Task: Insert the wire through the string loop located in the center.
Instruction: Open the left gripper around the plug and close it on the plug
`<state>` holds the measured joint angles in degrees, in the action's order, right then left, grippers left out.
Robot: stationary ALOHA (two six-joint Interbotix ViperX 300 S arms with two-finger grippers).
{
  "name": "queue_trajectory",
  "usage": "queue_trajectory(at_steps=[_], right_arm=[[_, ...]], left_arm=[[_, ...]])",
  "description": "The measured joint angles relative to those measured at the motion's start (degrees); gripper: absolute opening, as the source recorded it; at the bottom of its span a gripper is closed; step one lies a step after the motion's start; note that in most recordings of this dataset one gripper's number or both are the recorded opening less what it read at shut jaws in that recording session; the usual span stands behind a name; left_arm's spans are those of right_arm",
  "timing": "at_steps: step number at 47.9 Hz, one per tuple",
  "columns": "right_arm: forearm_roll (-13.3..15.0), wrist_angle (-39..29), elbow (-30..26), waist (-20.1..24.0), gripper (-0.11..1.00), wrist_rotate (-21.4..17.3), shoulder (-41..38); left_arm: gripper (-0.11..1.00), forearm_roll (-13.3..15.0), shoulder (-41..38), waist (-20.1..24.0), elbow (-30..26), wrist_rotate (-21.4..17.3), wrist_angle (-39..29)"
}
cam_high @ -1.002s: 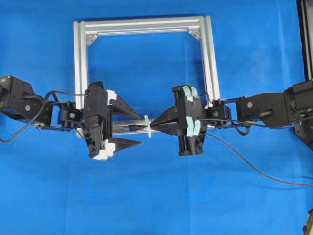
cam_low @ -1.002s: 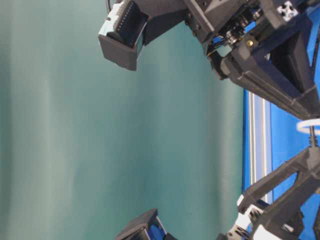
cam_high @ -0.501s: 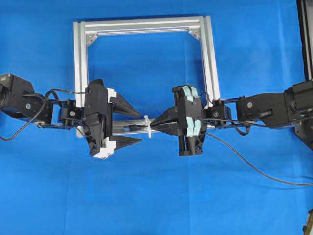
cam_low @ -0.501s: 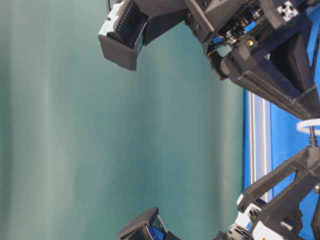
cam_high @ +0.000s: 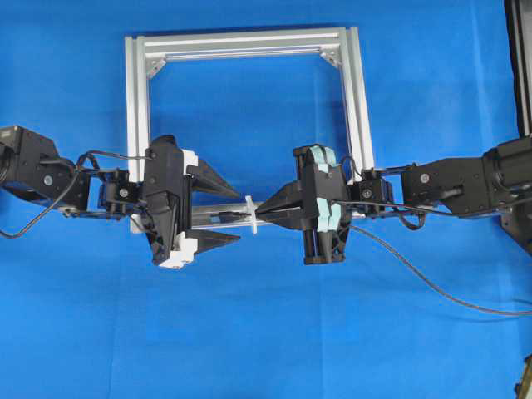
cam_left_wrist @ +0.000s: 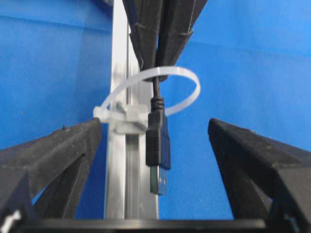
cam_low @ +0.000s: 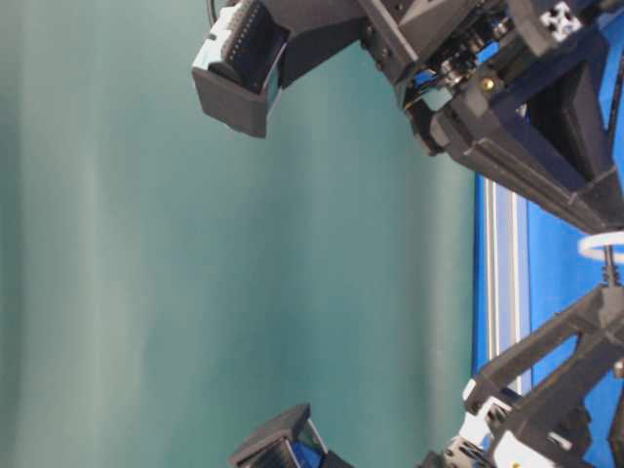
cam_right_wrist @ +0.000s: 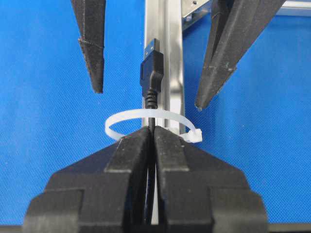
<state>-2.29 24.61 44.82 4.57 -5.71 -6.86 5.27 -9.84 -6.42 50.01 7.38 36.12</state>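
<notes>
The wire [cam_high: 432, 287] runs from the right into my right gripper [cam_high: 258, 214], which is shut on it just behind the string loop [cam_high: 250, 214]. In the right wrist view the gripper [cam_right_wrist: 152, 131] pinches the black cable, and the plug [cam_right_wrist: 150, 73] sticks out past the white string loop [cam_right_wrist: 146, 112]. The wire passes through the string loop [cam_left_wrist: 175, 70] in the left wrist view, and the plug [cam_left_wrist: 158, 145] hangs between the wide-apart fingers of my left gripper [cam_left_wrist: 154, 127], touching neither. My left gripper [cam_high: 238, 216] is open around the plug [cam_high: 224, 215].
The loop sits on the near bar of a silver square frame [cam_high: 241, 41] on blue cloth. The wire's loose length trails off to the right edge. The table-level view shows both grippers' fingers beside the frame bar [cam_low: 502, 273] and the string loop [cam_low: 600, 244].
My left gripper's fingers have drawn slightly closer together around the plug. The right gripper, wire and loop have not moved.
</notes>
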Motion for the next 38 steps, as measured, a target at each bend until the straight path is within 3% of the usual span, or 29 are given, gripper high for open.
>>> queue_trajectory(at_steps=[9, 13, 38], right_arm=[[0.0, 0.0, 0.0, 0.0, -0.02, 0.0, 0.0], [0.0, 0.1, 0.0, -0.1, -0.02, 0.2, 0.0], [0.0, -0.3, 0.0, -0.2, -0.02, 0.2, 0.0]], left_arm=[[0.25, 0.1, 0.0, -0.1, -0.1, 0.1, -1.6], [0.07, 0.1, 0.0, -0.1, -0.1, 0.1, -1.7], [0.07, 0.0, 0.0, 0.1, -0.2, 0.1, -1.9]])
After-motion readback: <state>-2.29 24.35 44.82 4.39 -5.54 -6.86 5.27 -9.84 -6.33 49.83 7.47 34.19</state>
